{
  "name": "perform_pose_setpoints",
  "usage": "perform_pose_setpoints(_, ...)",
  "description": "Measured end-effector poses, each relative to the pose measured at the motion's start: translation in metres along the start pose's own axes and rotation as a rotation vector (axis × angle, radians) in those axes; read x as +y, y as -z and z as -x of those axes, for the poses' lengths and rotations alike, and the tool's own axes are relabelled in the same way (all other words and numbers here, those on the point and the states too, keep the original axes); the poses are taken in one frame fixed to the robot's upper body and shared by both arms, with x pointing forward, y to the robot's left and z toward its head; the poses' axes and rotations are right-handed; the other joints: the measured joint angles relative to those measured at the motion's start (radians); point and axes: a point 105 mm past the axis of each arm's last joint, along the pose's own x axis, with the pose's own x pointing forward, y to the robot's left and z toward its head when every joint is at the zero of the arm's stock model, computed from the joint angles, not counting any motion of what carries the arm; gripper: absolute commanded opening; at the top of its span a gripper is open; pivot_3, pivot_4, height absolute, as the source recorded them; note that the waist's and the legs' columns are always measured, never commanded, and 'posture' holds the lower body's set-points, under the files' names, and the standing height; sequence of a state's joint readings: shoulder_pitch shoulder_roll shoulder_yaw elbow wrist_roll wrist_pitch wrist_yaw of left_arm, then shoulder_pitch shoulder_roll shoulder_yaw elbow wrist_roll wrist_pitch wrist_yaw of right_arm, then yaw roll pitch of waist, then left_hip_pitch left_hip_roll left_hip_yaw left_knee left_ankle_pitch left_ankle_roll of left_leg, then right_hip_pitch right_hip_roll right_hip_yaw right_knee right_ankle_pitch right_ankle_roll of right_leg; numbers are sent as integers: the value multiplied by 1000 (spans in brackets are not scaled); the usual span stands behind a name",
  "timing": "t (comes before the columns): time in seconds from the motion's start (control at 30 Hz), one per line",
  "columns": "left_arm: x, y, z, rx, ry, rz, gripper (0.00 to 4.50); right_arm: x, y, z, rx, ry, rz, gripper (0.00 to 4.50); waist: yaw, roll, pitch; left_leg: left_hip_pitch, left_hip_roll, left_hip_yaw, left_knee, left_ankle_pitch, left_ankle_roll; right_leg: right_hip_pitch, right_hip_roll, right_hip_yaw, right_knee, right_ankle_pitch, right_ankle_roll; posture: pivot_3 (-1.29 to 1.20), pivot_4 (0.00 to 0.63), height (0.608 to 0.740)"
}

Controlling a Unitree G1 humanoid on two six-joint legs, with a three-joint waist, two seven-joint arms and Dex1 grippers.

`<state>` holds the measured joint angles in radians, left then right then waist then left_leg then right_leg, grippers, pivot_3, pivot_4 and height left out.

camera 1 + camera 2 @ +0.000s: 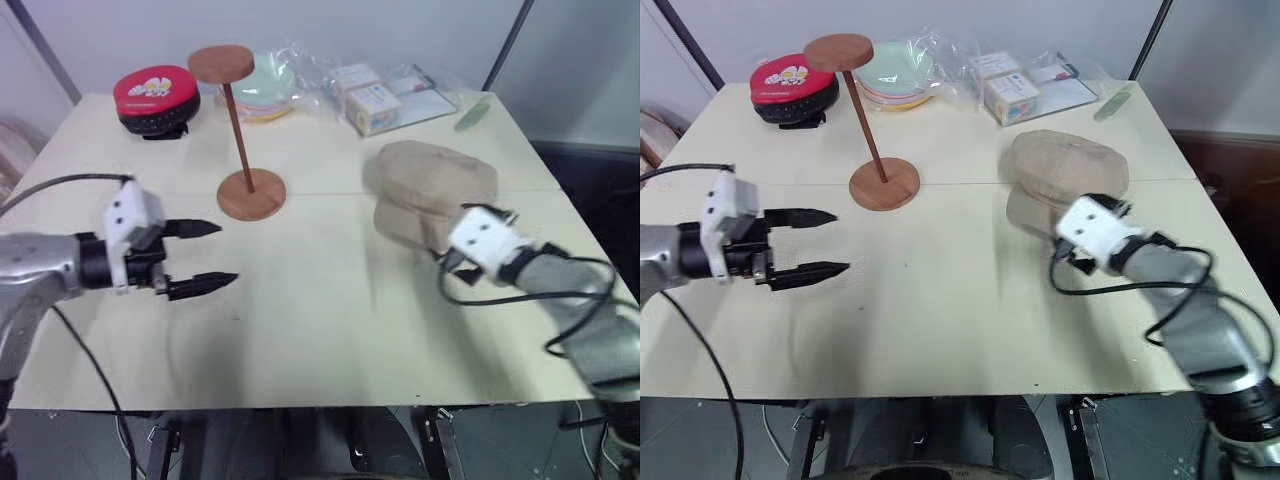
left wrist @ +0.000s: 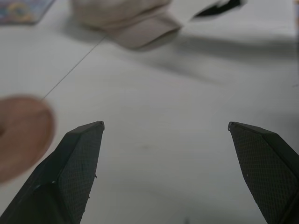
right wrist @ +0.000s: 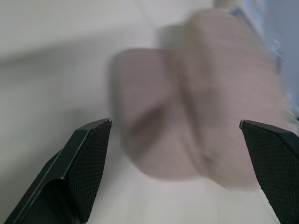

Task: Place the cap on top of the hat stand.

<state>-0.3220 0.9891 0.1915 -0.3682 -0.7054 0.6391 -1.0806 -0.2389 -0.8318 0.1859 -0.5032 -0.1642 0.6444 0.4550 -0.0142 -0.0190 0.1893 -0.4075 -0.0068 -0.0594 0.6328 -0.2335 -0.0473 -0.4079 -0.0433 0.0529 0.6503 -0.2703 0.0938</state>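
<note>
The beige cap [image 1: 430,185] lies on the table at the right, brim toward me. The reddish-brown hat stand [image 1: 238,130] stands left of it, with a round base [image 1: 251,193] and a bare top disc [image 1: 221,63]. My left gripper [image 1: 225,254] hovers open over the table in front of the stand's base, pointing right toward the cap. Its wrist view shows the open left gripper [image 2: 165,124] with the cap [image 2: 126,18] far ahead. My right gripper [image 3: 175,122] is open just short of the cap's brim [image 3: 154,116], and nothing is held.
At the back of the table are a red-topped black round item [image 1: 155,95], a stack of pastel plates [image 1: 265,85], bagged boxes [image 1: 375,100] and a green item [image 1: 472,115]. The table's [image 1: 320,340] front edge runs near me. Cables hang from both wrists.
</note>
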Motion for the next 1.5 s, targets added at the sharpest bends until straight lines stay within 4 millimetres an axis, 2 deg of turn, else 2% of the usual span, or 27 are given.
perform_pose_setpoints(0.13, 3, -11, -16, -32, 41, -19, 4462, 15, 2, -14, 33, 3, 80, 4500, -3, 0, 0, 0, -2, 0, 0, 0, 0, 0, 0, 0, 0, 0, 0, 0, 150, 740)
perform_pose_setpoints(0.3, 7, -24, -35, -75, 68, -43, 4462, 9, 17, -43, 108, 88, 180, 4500, -7, 0, 0, 0, -2, 0, 0, 0, 0, 0, 1, 0, 0, 0, 0, 0, 150, 740)
perform_pose_setpoints(0.47, 7, -25, -41, -76, 72, -30, 4462, -1, 19, -66, 126, 176, 259, 4500, -11, -1, 0, 0, -2, -1, 0, 0, 0, -1, 1, 0, 2, 0, 1, 0, 150, 740)
perform_pose_setpoints(0.67, 10, -26, -41, -71, 49, -20, 4462, -1, 14, -85, 104, 208, 270, 4500, -27, -3, -2, 2, -1, -2, 0, 0, 0, 2, 1, 0, 3, 0, 1, 0, 150, 740)
perform_pose_setpoints(0.7, 11, -27, -41, -70, 46, -18, 4500, 1, 14, -86, 98, 204, 270, 3981, -29, -4, -2, 2, -1, -2, 0, 0, 0, 2, 1, 0, 3, 0, 1, 0, 150, 740)
perform_pose_setpoints(0.73, 11, -28, -41, -71, 43, -19, 4500, 3, 14, -87, 94, 195, 269, 3701, -29, -4, -2, 2, -1, -2, 0, 0, 0, 2, 1, 0, 3, 0, 1, 0, 150, 740)
perform_pose_setpoints(0.87, 10, -31, -41, -77, 37, -16, 4500, 13, 18, -89, 88, 155, 269, 1708, -30, -4, -2, 3, -1, -2, 0, 0, 0, 1, 1, 0, 4, 0, 1, 0, 150, 740)
perform_pose_setpoints(0.97, 10, -33, -39, -85, 30, -14, 4500, 8, 19, -88, 89, 174, 258, 147, -30, -4, -2, 3, -1, -2, 0, 0, 0, 2, 1, 0, 4, 0, 1, 0, 150, 740)
perform_pose_setpoints(1.17, 10, -41, -34, -113, -2, -18, 4500, -7, 18, -85, 84, 208, 247, 62, -30, -4, -2, 3, -2, -2, 0, 0, 0, 2, 1, 0, 4, 0, 1, 0, 150, 740)
perform_pose_setpoints(1.23, 15, -51, -24, -152, -67, -20, 4500, -26, 4, -85, 51, 232, 267, 62, -32, -3, -1, 2, -1, -2, 0, 0, 0, 0, 0, 0, 5, 1, 1, 0, 150, 740)
perform_pose_setpoints(1.3, 20, -62, -12, -201, -144, -24, 4500, -57, -19, -80, -9, 296, 301, 62, -33, -1, 0, 1, -1, -1, 0, 0, 0, -2, 1, 0, 6, 1, 1, 0, 150, 740)
perform_pose_setpoints(1.4, 30, -75, 20, -290, -299, 6, 4500, -109, -81, -68, -181, 434, 345, 62, -43, 0, 1, 0, 0, -1, -2, 0, 0, -4, 2, 1, 6, 0, 1, 0, 150, 740)
perform_pose_setpoints(1.5, 39, -72, 62, -336, -478, 56, 4500, -139, -161, -48, -432, 537, 387, 62, -60, 0, 1, 0, 2, -1, -3, 0, 0, -6, 3, 2, 7, 0, 0, 0, 150, 740)
